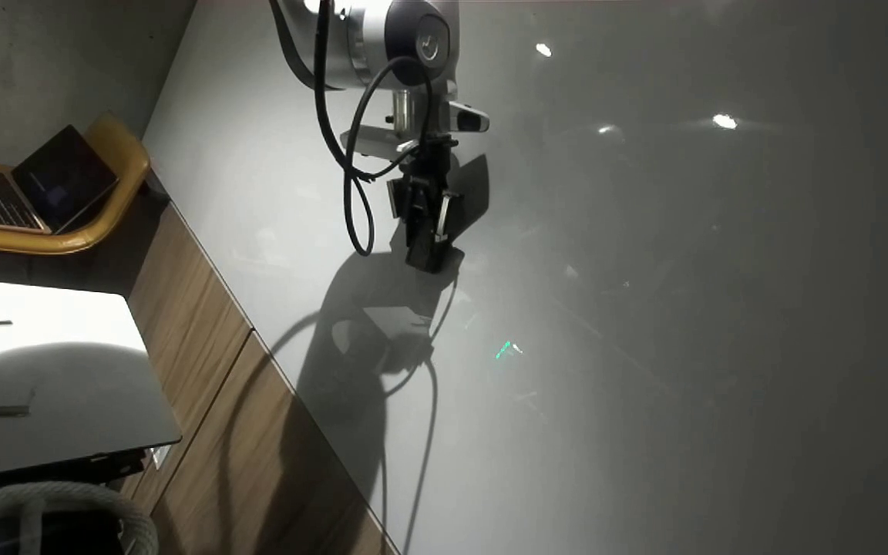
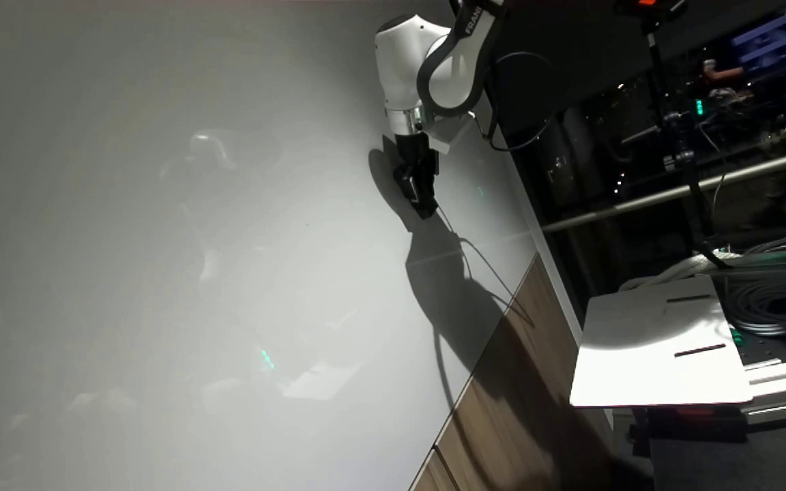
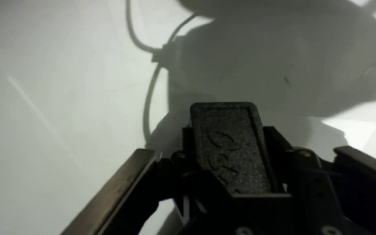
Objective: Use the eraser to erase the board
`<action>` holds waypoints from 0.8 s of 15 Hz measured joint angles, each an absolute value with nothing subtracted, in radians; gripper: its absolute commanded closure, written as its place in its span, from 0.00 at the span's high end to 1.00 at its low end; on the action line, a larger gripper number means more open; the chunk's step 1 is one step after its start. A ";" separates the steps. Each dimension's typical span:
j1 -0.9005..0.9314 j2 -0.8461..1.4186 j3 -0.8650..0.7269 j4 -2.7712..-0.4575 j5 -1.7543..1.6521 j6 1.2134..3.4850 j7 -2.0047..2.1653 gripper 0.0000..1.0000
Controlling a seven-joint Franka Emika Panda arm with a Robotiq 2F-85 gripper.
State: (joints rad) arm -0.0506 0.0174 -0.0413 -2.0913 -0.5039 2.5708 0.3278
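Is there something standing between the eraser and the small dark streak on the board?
Nothing visible does. In the wrist view, the gripper holds the eraser, and between it and the streak I see only the board under a shadow. Whether the eraser touches the board, I cannot tell.

My feeds show an office or lab, too dim for me to say which: a huge whiteboard [image 1: 644,308], a laptop [image 1: 51,185] on a yellow chair [image 1: 129,158], coiled cables [image 2: 768,326] near a white tabletop [image 2: 645,341].
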 measured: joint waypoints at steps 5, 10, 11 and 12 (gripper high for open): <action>-0.009 0.029 -0.022 -2.088 -0.534 2.548 0.344 0.30; 0.033 0.009 0.010 -2.059 -0.629 2.471 0.383 0.30; 0.038 0.002 0.016 -2.052 -0.639 2.458 0.383 0.30; 0.040 -0.005 0.023 -2.048 -0.645 2.449 0.383 0.30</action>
